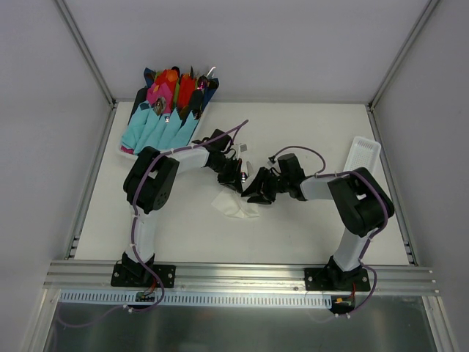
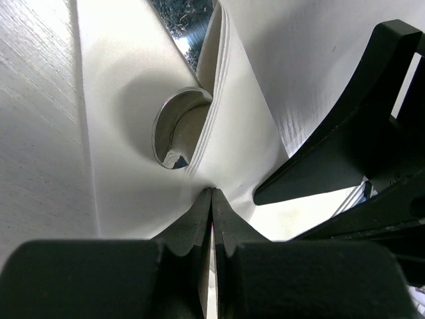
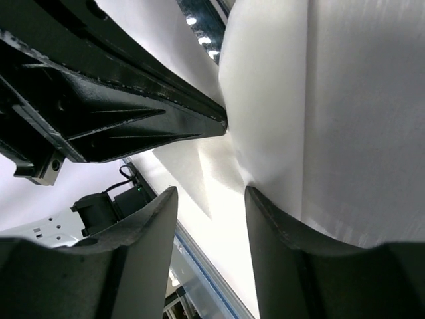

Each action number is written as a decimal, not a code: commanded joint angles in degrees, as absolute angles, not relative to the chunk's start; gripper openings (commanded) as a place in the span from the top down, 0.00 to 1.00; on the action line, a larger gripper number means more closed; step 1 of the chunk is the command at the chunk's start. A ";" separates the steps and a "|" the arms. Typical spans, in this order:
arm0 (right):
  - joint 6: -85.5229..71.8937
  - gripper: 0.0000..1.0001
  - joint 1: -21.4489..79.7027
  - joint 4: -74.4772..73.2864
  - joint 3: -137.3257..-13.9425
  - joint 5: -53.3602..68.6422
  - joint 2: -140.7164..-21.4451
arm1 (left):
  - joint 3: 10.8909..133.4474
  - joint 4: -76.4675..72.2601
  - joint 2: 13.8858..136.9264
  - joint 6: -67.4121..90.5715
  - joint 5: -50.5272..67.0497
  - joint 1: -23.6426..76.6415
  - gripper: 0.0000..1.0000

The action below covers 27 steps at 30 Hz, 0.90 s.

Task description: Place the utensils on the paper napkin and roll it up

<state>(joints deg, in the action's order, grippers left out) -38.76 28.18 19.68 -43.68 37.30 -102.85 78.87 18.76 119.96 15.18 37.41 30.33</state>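
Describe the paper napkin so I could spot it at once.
On the white table, find where the left gripper and right gripper meet mid-table. The paper napkin is the crumpled sheet at their tips, plain white, unlike the coloured bundles at the far left.

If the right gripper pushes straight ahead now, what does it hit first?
Probably the paper napkin, bunched just ahead of its open jaws; the left gripper sits close beside that line.
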 commanded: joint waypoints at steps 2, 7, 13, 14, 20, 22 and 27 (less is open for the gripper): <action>-36.12 0.54 28.48 15.38 -44.47 35.07 -101.96 | 78.05 20.65 118.56 12.57 35.16 30.23 1.00; -35.25 0.78 28.48 14.24 -45.26 32.88 -97.74 | 77.70 20.65 119.44 12.57 34.19 30.23 1.00; -33.05 0.95 28.48 9.94 -48.42 28.74 -95.10 | 77.34 20.57 119.62 12.57 33.84 30.23 1.00; -32.61 0.96 28.56 8.80 -49.04 28.48 -95.36 | 77.34 20.65 119.53 12.48 33.66 30.23 1.00; -30.85 1.00 29.00 5.64 -52.73 27.78 -99.14 | 77.52 20.65 119.53 12.66 33.66 30.32 1.00; -30.06 1.00 29.44 4.66 -54.31 27.25 -100.98 | 77.52 20.57 119.62 12.48 33.66 30.23 1.00; -27.51 1.00 31.02 -1.56 -57.04 23.65 -104.06 | 77.52 20.65 119.71 12.66 33.58 30.23 1.00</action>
